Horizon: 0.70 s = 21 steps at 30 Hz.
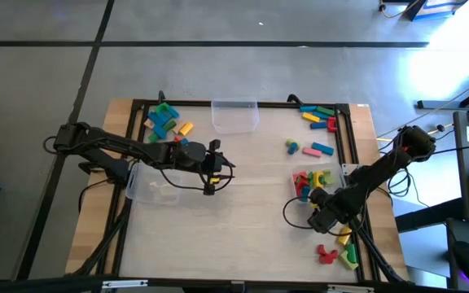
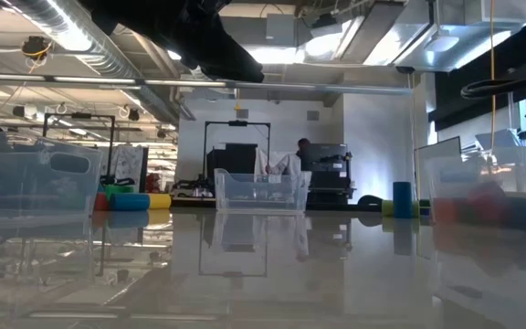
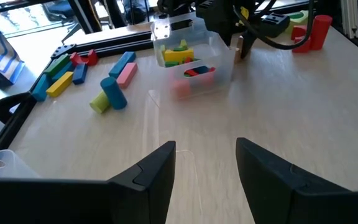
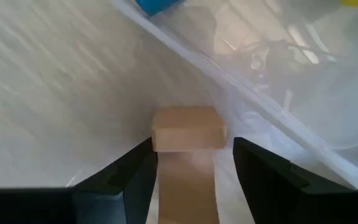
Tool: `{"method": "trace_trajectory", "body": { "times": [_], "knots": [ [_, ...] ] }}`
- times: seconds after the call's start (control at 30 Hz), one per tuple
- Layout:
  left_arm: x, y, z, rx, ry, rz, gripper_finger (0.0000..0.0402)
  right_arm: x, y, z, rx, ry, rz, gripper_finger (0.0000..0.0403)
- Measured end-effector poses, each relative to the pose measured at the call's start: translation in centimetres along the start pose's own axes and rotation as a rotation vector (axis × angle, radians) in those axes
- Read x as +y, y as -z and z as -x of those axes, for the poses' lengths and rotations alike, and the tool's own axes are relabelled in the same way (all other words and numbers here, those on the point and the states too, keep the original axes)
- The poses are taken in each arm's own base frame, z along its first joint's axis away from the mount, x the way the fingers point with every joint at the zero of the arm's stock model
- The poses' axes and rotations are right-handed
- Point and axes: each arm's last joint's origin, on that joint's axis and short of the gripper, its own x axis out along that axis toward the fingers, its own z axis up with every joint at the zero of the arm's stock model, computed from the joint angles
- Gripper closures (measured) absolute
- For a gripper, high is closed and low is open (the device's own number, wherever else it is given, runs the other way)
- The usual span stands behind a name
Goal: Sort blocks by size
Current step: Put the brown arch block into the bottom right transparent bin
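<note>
Grey floor (image 1: 39, 73) around the table; ceiling ducts (image 2: 71, 37) and lights overhead.

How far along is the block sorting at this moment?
Partly done: the clear bin on the right already holds several colored blocks. In hand: the right gripper, beside that bin, has a tan wooden block between its open fingers. The left gripper is open and empty over mid-table. Left: loose blocks at the far left corner, far right corner, mid-right and near right edge.
</note>
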Motion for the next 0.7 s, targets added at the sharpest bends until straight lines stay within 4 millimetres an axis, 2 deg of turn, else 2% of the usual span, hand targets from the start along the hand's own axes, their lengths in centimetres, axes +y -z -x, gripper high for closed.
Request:
{"method": "trace_trajectory", "body": {
  "times": [0.27, 0.7],
  "knots": [
    [0.01, 0.0, 0.0, 0.0, 0.0, 0.0, 0.0238, 0.04, -0.11, 0.01, -0.036, -0.004, 0.002, 0.0258],
    [0.0, 0.0, 0.0, 0.0, 0.0, 0.0, 0.0238, 0.11, -0.06, 0.09, -0.02, -0.006, 0.035, 0.0264]
  ]
}}
